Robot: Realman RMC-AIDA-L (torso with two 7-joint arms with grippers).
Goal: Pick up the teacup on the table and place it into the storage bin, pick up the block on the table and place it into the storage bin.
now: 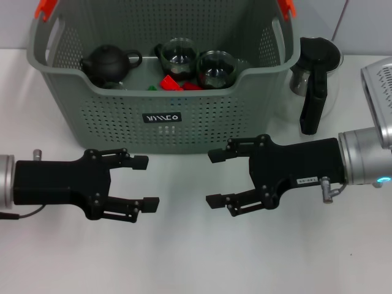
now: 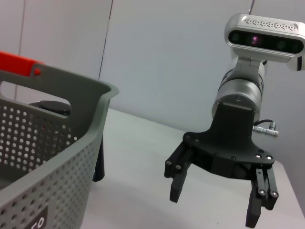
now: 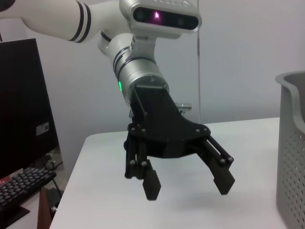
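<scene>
Fingers on both grippers are spread wide with nothing in them. Left gripper [image 1: 144, 182] and right gripper [image 1: 215, 177] hover over the table [image 1: 184, 257], facing each other just in front of the storage bin [image 1: 162, 116]. Inside the bin are two glass teacups [image 1: 215, 67], a red block [image 1: 171, 82] and a black teapot [image 1: 107, 63].

Left gripper [image 1: 149, 183] and right gripper [image 1: 214, 177] face each other, fingers spread.

Both tools, left [image 1: 147, 182] and right [image 1: 213, 177], were matte black with screwed linkage fingers on silver wrists; the right wrist showed a green light.
</scene>
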